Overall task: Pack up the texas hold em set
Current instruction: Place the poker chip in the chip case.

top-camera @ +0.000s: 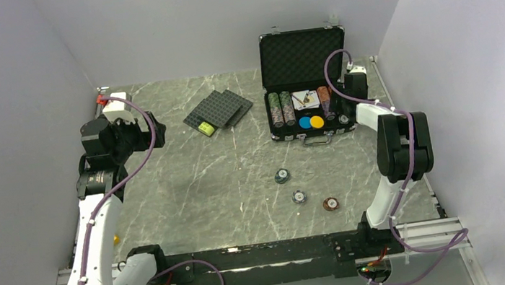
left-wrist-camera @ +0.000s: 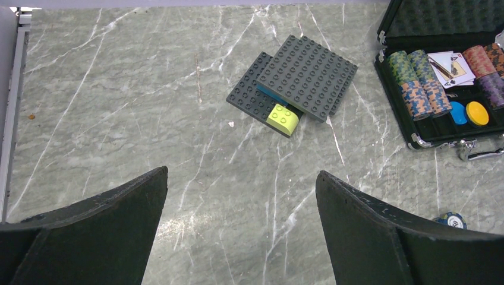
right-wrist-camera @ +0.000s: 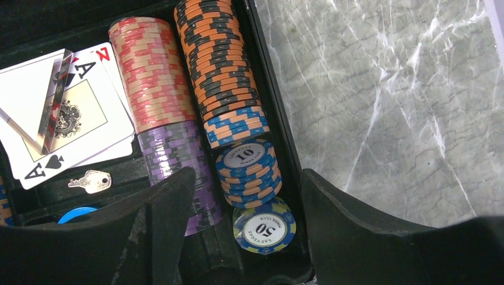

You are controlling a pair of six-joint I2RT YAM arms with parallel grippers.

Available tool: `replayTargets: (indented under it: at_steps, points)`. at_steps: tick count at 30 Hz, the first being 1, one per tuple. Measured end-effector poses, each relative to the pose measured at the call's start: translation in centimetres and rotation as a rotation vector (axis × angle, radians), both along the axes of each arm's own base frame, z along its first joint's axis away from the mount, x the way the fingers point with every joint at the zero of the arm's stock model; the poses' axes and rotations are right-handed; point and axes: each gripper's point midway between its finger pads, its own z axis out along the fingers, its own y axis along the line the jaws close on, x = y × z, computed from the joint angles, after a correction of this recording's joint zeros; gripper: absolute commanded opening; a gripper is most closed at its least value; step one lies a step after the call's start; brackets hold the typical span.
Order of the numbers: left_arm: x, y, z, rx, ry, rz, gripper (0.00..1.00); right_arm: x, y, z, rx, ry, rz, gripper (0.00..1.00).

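Briefcase is sitting far right on the table, lid standing open. Chip rows are lying in its tray beside the cards and a small key. Blue disc and yellow disc are sitting along its near edge. Right gripper is hovering over the case's right end, jaws apart and gripping nothing. A 50 chip is lying flat in the gap between them, touching neither finger. Three loose chips are lying on the table near the case, centre-right. Left gripper is hanging over the left side, jaws spread wide, holding nothing. Grey studded plates with a lime brick are lying left of the case.
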Motion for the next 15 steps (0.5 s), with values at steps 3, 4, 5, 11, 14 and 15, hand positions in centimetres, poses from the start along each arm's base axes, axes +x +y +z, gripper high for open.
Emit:
replayTargets:
  at_steps: [3,4,5,11,14,15]
  points:
    - [0.0,0.0,0.0,0.000,0.001,0.000,0.98,-0.1,0.0,0.0,0.005,0.002,-0.005,0.76]
    - [0.0,0.0,0.0,0.000,0.000,0.000,0.98,-0.2,-0.1,0.0,0.009,0.005,-0.010,0.78]
    - [0.0,0.0,0.0,0.000,0.000,0.000,0.98,-0.3,-0.1,0.0,0.014,0.009,-0.016,0.79]
    - [0.0,0.0,0.0,0.000,0.000,0.000,0.98,-2.0,0.1,0.3,0.053,0.052,-0.035,0.75]
    - [0.0,0.0,0.0,0.000,0.000,0.000,0.98,-3.0,0.3,0.7,0.071,0.067,-0.042,0.73]
    - [0.0,0.0,0.0,0.000,0.000,0.000,0.98,-3.4,0.4,0.8,0.075,0.073,-0.039,0.70]
